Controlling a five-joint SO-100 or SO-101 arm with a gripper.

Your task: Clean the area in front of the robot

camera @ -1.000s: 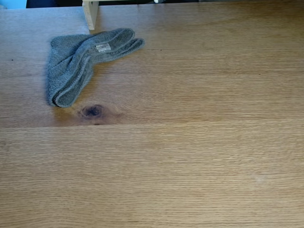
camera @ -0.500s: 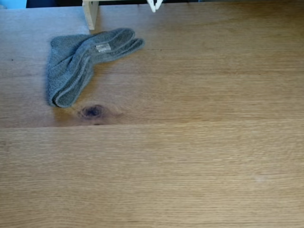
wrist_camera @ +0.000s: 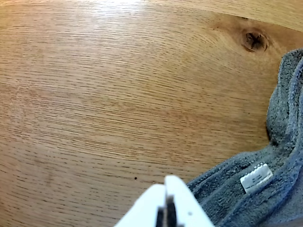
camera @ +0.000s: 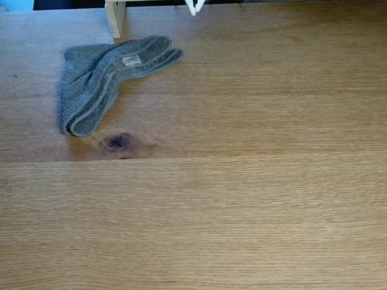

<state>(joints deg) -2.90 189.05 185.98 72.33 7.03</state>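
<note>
The area is a light oak tabletop [camera: 242, 181] with a dark knot [camera: 118, 141] and a faint pale smudge [camera: 330, 228] at lower right. A crumpled grey terry cloth [camera: 103, 78] with a small white label lies at upper left. The robot's white gripper [camera: 194, 8] pokes in at the top edge, right of the cloth and above the table. In the wrist view the gripper [wrist_camera: 166, 185] is shut with nothing in it, its tip hovering just beside the cloth [wrist_camera: 270, 189]. The tabletop [wrist_camera: 94, 94] and the knot [wrist_camera: 254, 40] lie beyond.
A pale wooden post [camera: 115, 17] stands at the table's far edge just behind the cloth. Bare wood stretches across the middle, right and front of the table.
The white gripper tip has come into the fixed view at the top edge; one second ago it was absent. The cloth has not moved.
</note>
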